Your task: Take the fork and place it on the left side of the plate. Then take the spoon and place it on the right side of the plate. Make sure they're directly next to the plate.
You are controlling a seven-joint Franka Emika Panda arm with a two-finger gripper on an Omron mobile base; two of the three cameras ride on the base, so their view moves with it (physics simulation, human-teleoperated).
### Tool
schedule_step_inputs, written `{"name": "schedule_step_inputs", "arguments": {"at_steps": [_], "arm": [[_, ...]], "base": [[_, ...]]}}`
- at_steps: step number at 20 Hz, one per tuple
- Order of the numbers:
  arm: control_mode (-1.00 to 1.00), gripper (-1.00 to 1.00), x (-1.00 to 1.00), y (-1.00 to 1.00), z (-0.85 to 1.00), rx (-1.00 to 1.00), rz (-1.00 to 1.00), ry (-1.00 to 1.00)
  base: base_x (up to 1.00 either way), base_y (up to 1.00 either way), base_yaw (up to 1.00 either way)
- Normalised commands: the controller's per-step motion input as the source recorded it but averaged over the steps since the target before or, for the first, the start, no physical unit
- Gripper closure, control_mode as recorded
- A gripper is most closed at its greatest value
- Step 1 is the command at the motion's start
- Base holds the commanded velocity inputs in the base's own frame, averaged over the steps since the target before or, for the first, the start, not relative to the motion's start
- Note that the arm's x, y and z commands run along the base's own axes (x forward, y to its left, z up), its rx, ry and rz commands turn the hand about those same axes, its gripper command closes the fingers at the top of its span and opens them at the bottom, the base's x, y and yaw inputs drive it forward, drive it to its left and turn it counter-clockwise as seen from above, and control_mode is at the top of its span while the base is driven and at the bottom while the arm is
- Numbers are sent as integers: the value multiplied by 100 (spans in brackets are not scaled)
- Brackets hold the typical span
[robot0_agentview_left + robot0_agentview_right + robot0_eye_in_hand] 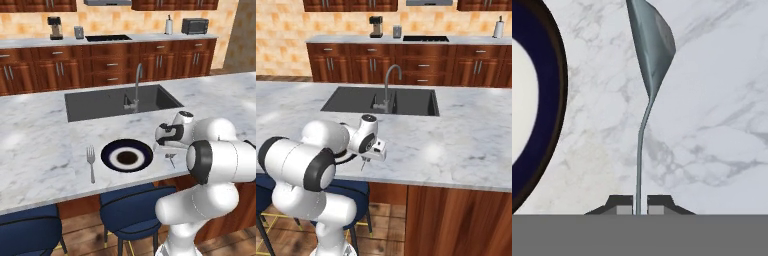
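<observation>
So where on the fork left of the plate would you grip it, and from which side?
Grip the fork around the middle of its thin handle, coming straight down from above with the jaws across its width. It lies flat on the marble counter, tines pointing away toward the sink, apart from the plate, so there seems room for fingers on both sides.

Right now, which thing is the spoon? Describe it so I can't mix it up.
Find the marble island counter with the sink, then the dark-rimmed plate near its front edge. The spoon is just right of that plate, handle pinched in the hand. Pale blue-grey with an oval bowl, unlike the tined fork left of the plate.
</observation>
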Motion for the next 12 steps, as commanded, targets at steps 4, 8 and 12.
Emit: {"name": "schedule_step_inputs", "arguments": {"at_steps": [4,8,12], "arm": [[-100,100,12,1,-16,0,0,-1],[-100,100,20,2,-13,0,0,-1],[-100,100,22,3,-16,0,0,0]], "base": [[0,0,0],[0,0,0],[0,0,0]]}}
